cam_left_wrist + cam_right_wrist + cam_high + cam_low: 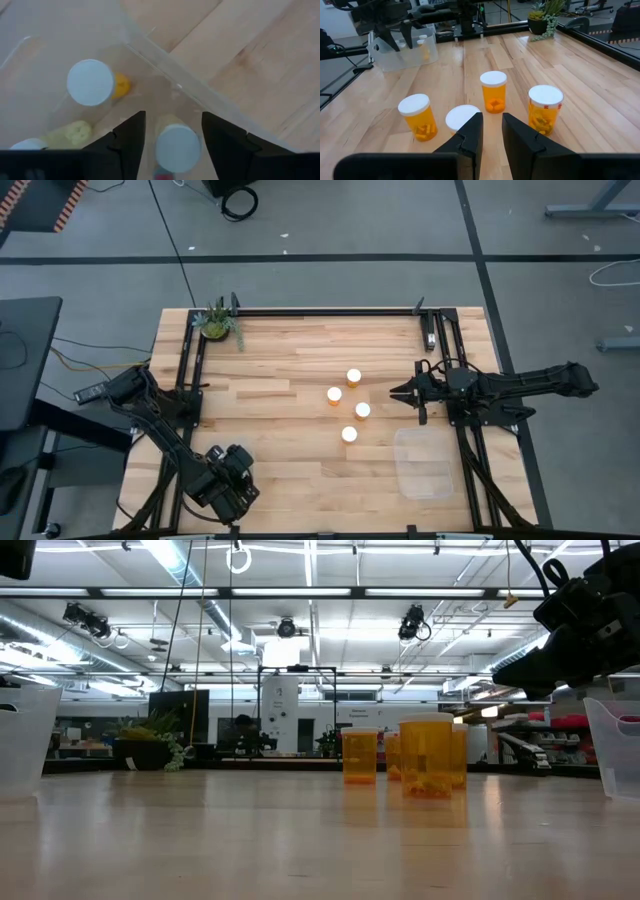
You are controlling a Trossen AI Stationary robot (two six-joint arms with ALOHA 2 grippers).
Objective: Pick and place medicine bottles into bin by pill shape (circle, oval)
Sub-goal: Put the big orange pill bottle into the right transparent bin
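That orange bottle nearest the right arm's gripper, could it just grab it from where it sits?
Probably yes. The right gripper faces the orange bottles across bare table, with nothing between, though its fingers look too narrowly parted and may need opening.

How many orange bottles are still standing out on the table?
4, clustered mid-table left of the right gripper: the farthest bottle, one nearer and left of it, one closest to the gripper, and the nearest bottle. None appear hidden.
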